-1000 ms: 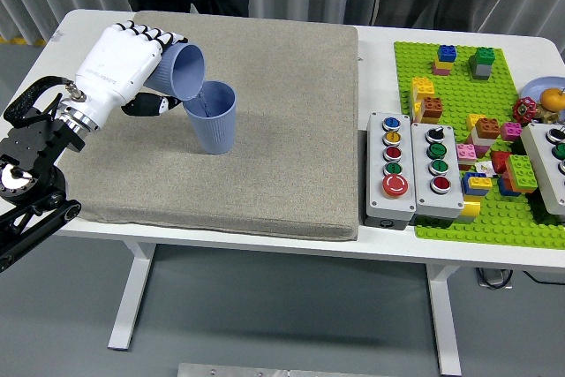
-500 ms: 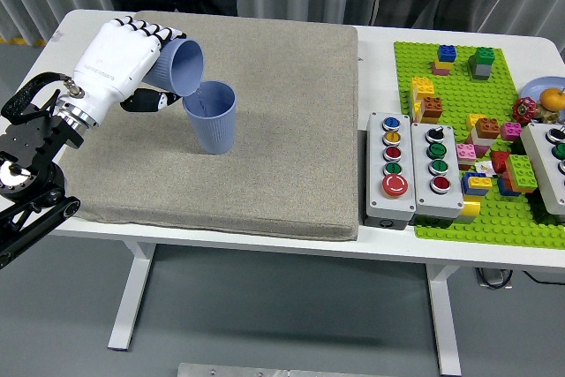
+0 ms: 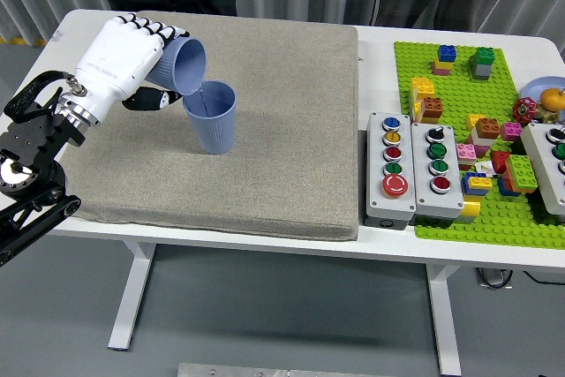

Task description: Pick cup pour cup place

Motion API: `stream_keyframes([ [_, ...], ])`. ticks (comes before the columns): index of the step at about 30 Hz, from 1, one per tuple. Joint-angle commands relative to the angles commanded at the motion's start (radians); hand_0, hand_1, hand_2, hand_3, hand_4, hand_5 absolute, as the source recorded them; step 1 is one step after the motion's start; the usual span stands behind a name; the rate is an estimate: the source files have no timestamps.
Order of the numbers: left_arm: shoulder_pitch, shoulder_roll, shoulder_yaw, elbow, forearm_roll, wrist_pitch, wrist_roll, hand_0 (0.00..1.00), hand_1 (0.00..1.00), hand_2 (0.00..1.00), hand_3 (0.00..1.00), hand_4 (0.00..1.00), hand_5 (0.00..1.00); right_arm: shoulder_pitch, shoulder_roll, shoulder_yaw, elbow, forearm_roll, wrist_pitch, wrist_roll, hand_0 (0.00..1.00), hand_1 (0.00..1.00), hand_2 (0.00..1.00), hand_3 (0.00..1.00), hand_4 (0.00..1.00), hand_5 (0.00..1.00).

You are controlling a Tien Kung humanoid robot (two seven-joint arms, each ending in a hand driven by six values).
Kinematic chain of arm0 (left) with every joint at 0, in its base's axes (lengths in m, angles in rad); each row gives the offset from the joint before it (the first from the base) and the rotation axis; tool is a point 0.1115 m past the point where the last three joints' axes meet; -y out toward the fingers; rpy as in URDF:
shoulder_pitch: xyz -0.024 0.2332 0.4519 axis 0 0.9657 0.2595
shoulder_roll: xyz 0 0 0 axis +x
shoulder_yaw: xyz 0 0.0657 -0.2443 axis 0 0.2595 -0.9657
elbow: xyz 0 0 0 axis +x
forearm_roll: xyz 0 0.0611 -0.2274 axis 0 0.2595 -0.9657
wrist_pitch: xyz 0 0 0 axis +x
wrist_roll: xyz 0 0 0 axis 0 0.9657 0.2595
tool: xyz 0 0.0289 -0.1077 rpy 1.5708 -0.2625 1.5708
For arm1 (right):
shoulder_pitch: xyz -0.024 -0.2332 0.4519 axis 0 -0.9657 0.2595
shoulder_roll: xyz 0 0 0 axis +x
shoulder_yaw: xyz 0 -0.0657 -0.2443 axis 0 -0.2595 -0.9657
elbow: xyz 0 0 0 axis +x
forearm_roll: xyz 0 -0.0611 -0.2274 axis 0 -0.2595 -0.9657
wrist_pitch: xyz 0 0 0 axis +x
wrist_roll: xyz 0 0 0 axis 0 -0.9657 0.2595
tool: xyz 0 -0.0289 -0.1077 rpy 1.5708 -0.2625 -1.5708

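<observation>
Head view is showing the white five-fingered left hand [image 3: 124,55] wrapping its fingers [image 3: 146,31] around a tilted light-blue plastic cup [image 3: 181,67], whose mouth is leaning down over the rim of a second, upright light-blue plastic cup [image 3: 212,117] standing just below and right of the fingertips. Both cups are sitting over the left part of a grey fabric mat [image 3: 282,130], with bare mat lying open beyond the fingers toward the grey button boxes [image 3: 413,165] and the green brick baseplate [image 3: 459,218].
</observation>
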Motion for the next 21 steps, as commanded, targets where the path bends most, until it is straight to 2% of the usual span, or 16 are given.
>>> stream_keyframes([
  [16,-0.043,0.042,0.053,-0.019,0.0,-0.007,0.012,0.592,0.584,0.625,0.585,0.71,0.174,0.006,-0.001,-0.004,0.0,0.009,-0.003,0.002,0.716,0.671,0.651,0.61,0.002,0.179],
  [21,-0.056,0.046,0.063,-0.024,0.0,-0.01,0.014,0.591,0.584,0.624,0.585,0.71,0.175,0.005,-0.001,-0.005,0.0,0.011,-0.003,0.002,0.716,0.672,0.651,0.61,0.002,0.178],
])
